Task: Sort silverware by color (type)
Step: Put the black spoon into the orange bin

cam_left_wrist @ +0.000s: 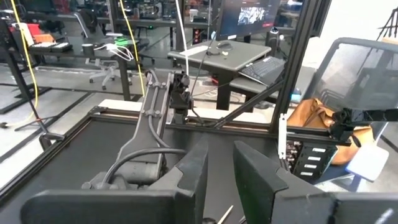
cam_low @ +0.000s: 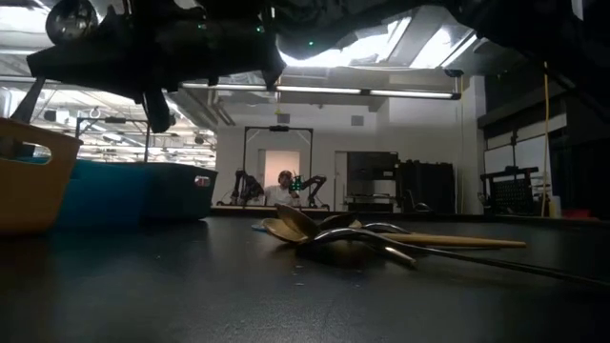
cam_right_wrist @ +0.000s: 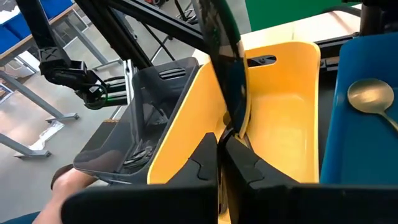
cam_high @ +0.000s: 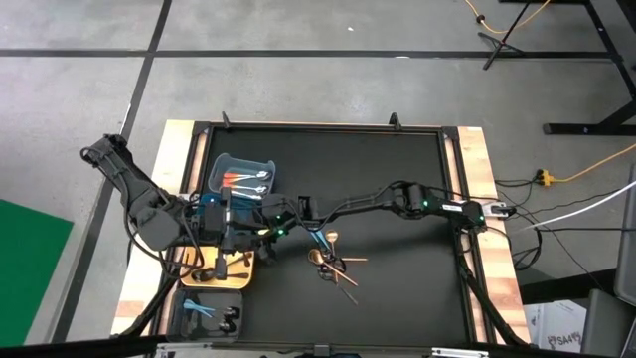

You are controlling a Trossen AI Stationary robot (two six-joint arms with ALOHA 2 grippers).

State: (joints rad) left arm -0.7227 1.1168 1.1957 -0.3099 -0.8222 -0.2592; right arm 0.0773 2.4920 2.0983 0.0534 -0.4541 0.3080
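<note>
Right pincer (cam_right_wrist: pixel 222 144) closed over yellow bin (cam_right_wrist: pixel 283 112), left pincer (cam_left_wrist: pixel 219 163) parted, empty.

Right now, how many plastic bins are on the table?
4, down the table's left side: grey-blue bin farthest back, blue and yellow bins in the middle, grey bin nearest; arms partly cover them.

Left arm (cam_high: pixel 149 204): dark, chunky jointed links, black cables looped alongside. Right arm (cam_high: pixel 397 199): slimmer dark links, small green indicator lights near joints, cable trailing along links. Left end effector (cam_left_wrist: pixel 219 180): two flat matte-black fingers, squared edges, dark housing below. Right end effector (cam_right_wrist: pixel 221 155): black angular fingers, stepped inner faces, dark body block beneath.
</note>
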